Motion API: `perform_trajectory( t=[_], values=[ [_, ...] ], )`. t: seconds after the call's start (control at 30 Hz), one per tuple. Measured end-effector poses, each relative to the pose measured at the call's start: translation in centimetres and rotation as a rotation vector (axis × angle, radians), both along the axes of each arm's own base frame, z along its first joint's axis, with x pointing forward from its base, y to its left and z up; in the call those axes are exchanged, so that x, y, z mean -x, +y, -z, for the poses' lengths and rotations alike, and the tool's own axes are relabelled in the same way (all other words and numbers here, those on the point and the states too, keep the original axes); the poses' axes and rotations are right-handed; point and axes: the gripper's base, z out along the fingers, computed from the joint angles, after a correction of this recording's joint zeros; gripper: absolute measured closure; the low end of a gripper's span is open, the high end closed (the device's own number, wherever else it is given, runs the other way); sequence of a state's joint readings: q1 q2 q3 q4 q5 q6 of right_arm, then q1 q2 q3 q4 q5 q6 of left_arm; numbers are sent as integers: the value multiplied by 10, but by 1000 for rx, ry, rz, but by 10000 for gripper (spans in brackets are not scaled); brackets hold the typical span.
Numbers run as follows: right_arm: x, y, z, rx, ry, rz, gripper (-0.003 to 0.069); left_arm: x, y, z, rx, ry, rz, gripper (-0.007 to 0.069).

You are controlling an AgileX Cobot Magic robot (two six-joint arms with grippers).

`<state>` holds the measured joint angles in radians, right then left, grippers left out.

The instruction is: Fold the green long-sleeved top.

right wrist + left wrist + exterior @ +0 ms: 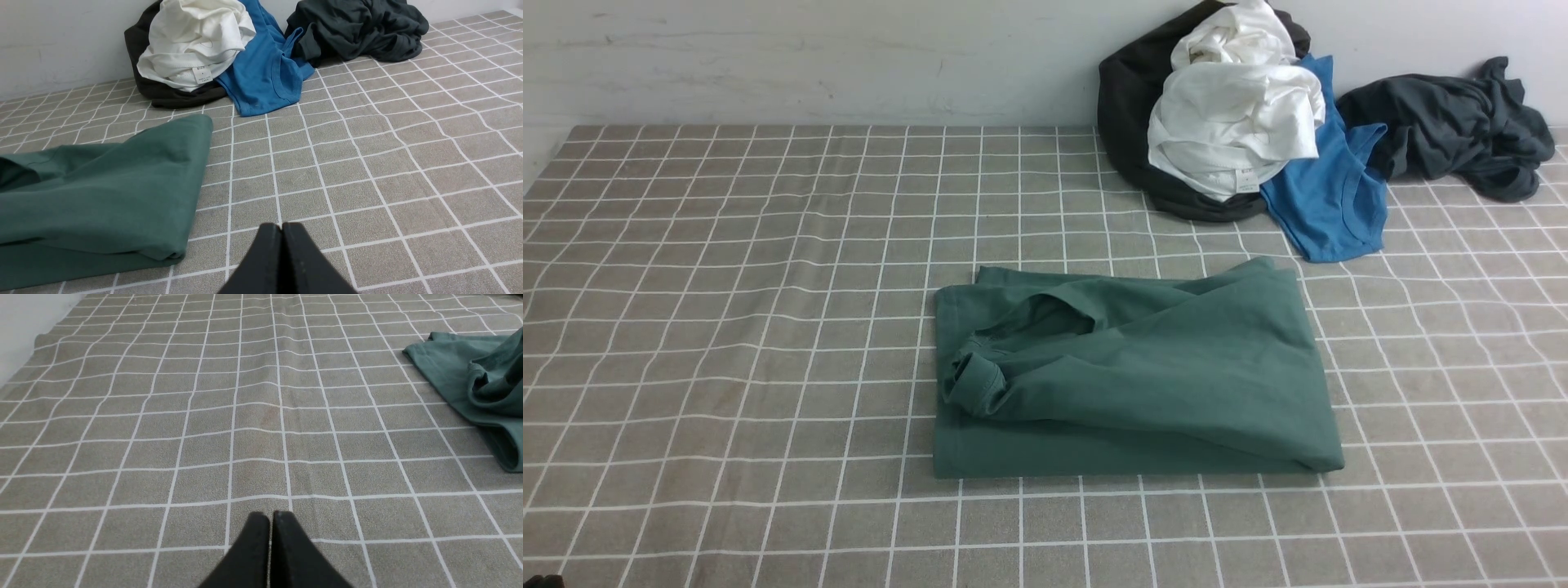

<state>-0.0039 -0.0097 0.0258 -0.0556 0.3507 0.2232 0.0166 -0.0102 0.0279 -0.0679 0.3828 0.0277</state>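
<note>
With the green long-sleeved top (1143,376) lying as a compact rectangle near the middle of the bench (727,327), I judge the folding to be at or near its final step. The body is doubled over itself, and one sleeve lies across the upper layer, its cuff (974,380) bunched close to the left edge of the stack. The top layer sits slightly askew, so the edges do not line up cleanly along the far side.

My left hand (271,516) has its fingers pressed together, holds nothing, and hovers over bare checked cloth, well apart from the garment's nearest corner. My right hand (282,228) is likewise closed and empty, near the garment's right folded edge but not touching it. Neither hand shows in the front view.

The pile of other clothes sits at the far right against the wall: a white garment (1233,122) on top of a black garment (1123,106), the bright blue top (1331,204) beside them, and the dark charcoal garment (1454,131) further right. All are clear of the green top.

Next move, as I judge it: either leave the fold as finished, or tidy it. Tidying calls for opening the left hand, approaching the cuff low, pinching only the sleeve layer, and laying it flat without dragging the stack. The loose jersey will probably shift if pulled sideways.
</note>
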Motion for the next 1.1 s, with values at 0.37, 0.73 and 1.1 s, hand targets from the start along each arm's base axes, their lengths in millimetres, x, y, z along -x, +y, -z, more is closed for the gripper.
perform_trajectory(
  t=[0.37, 0.73, 1.1],
  values=[
    [0, 0, 0, -1, 0, 0, 673, 0, 0, 0, -4, 0, 1, 631],
    [0, 0, 0, -14, 0, 2, 673, 0, 0, 0, -7, -4, 2, 631],
    [0, 0, 0, -14, 0, 2, 673, 0, 0, 0, -7, -4, 2, 631]
  ],
)
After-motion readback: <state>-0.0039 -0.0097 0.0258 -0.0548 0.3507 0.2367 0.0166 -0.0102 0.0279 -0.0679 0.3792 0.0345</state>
